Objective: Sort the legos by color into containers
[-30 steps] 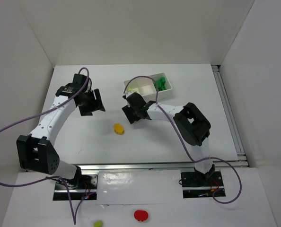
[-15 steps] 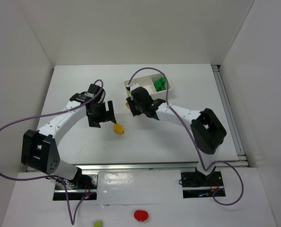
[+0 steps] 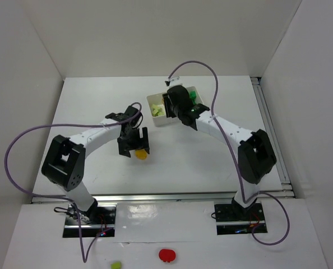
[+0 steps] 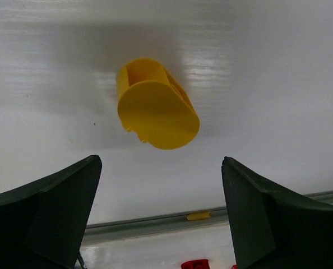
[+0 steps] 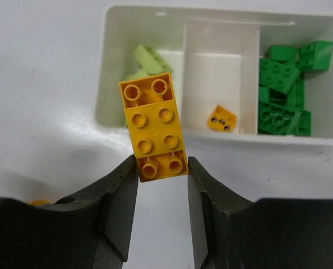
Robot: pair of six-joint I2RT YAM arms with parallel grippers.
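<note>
Sorting looks nearly done: the tray (image 5: 267, 139) already holds green legos (image 5: 281, 84) in its three-o'clock compartment, lime legos (image 5: 147, 59) at nine o'clock and one small orange lego (image 5: 221, 119) in the middle. The right tool (image 5: 161, 163) is clamped on an orange brick (image 5: 154, 126) near the tray, with the middle compartment at its one o'clock. What remains is dropping that brick and fetching the rounded yellow piece (image 4: 158, 115), which lies on the table (image 4: 267, 56) at twelve o'clock of the wide-open, empty left tool (image 4: 161, 165).

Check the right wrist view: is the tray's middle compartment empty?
No, a small orange brick lies on the floor of the tray's middle compartment.
</note>
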